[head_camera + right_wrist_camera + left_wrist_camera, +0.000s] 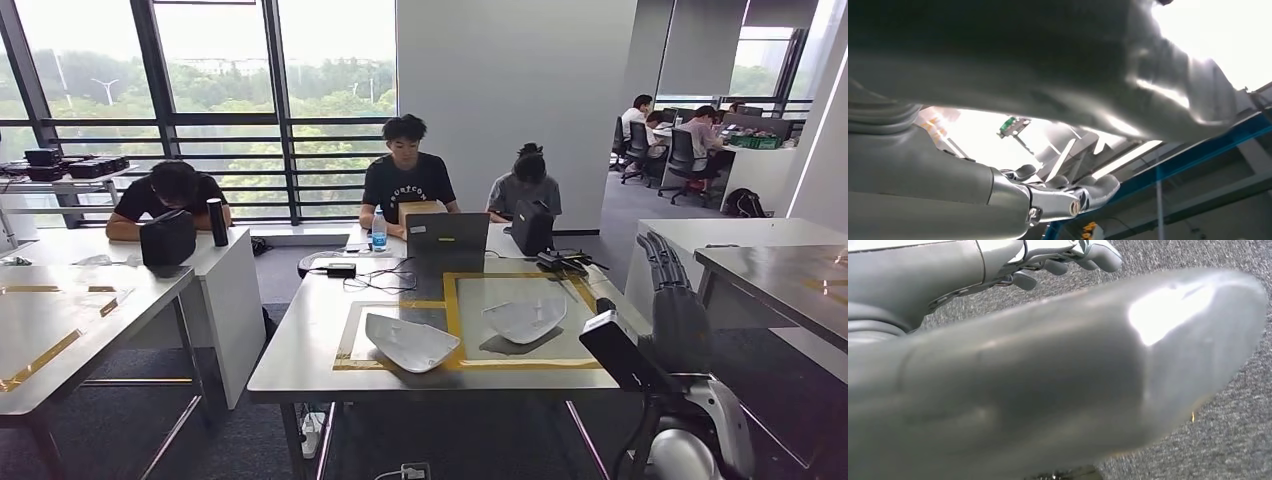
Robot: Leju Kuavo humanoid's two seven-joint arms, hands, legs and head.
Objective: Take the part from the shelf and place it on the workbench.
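Right of the workbench, our right hand is raised, fingers spread, empty. Our left hand hangs over carpet, seemingly empty too. One white part lies on the workbench, a second part beside it. We should probably turn slowly to find the shelf.

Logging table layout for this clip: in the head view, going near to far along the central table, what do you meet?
White part near the front edge → second white part inside the yellow tape → black adapter with cables → open laptop → water bottle → seated person in black shirt.
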